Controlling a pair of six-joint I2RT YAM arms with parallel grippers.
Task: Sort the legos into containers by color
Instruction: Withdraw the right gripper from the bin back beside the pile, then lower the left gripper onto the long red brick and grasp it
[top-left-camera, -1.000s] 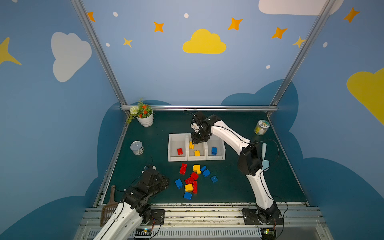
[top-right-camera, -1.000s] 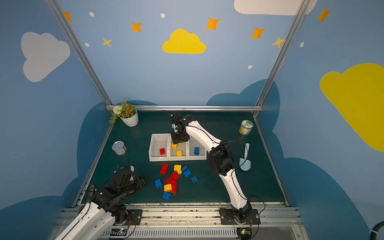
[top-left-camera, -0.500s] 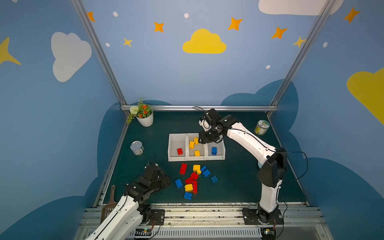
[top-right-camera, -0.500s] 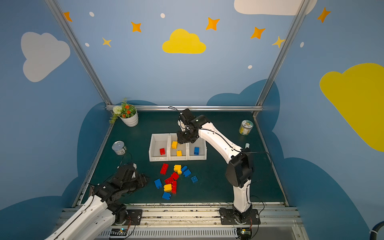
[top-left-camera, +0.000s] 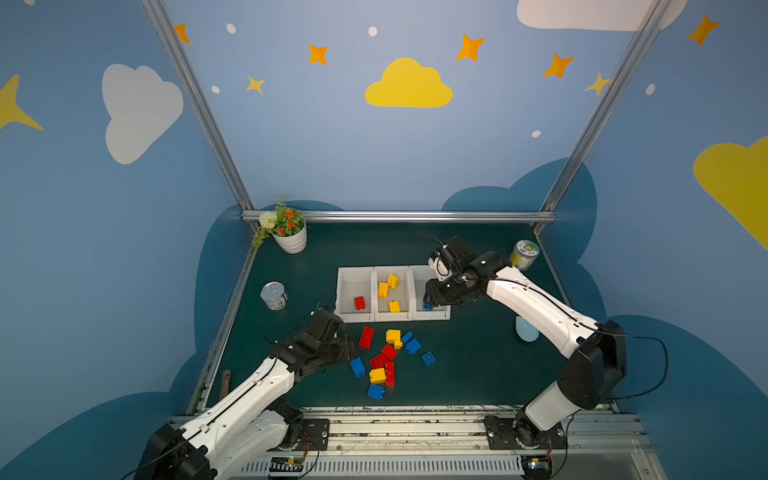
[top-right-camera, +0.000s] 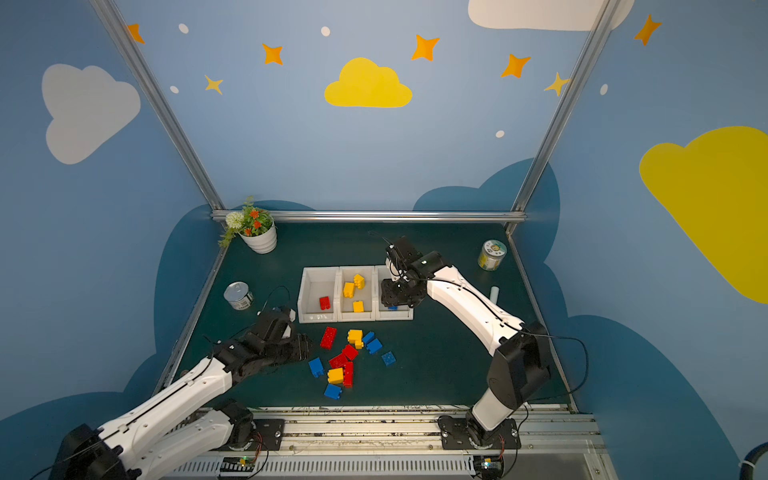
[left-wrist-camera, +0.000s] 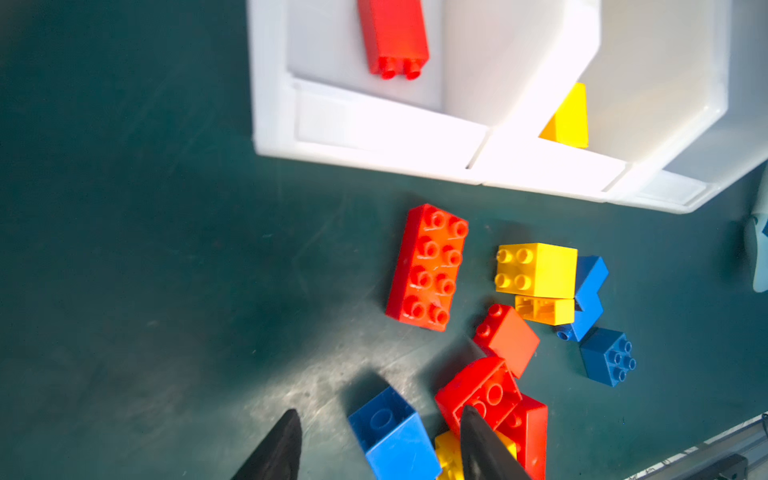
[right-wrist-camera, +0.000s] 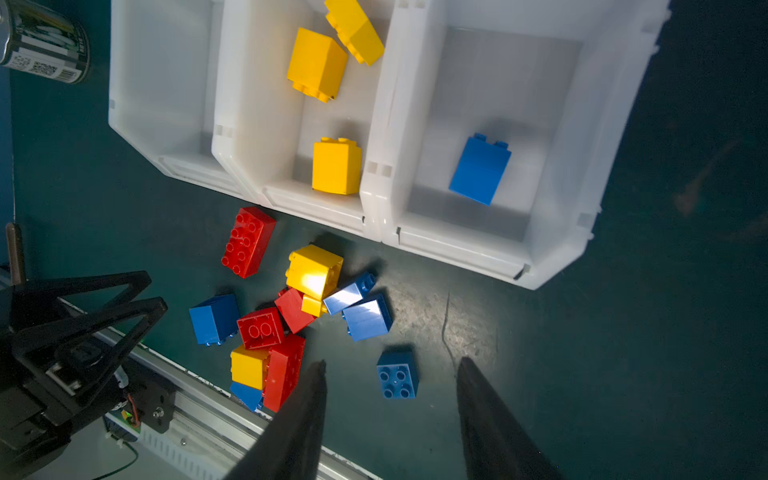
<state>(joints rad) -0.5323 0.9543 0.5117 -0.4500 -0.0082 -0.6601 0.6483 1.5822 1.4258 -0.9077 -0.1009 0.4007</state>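
Tools gape half-open, empty (right tool (right-wrist-camera: 390, 365) above rightmost bin (right-wrist-camera: 457, 245), left tool (left-wrist-camera: 380, 411) near loose blue brick (left-wrist-camera: 390, 432)).

Your arms wear white shells over the long links, with black housings at every joint. A thin black cable runs along the left arm (top-left-camera: 249, 395) and the right arm (top-left-camera: 536, 307), and a looser one loops out beside the right elbow. Each base is a black screwed plate (top-left-camera: 498, 432). The right gripper (right-wrist-camera: 391, 361) has black tapered fingers (right-wrist-camera: 299, 424). The left gripper (right-wrist-camera: 156, 290) shows open triangular frames.
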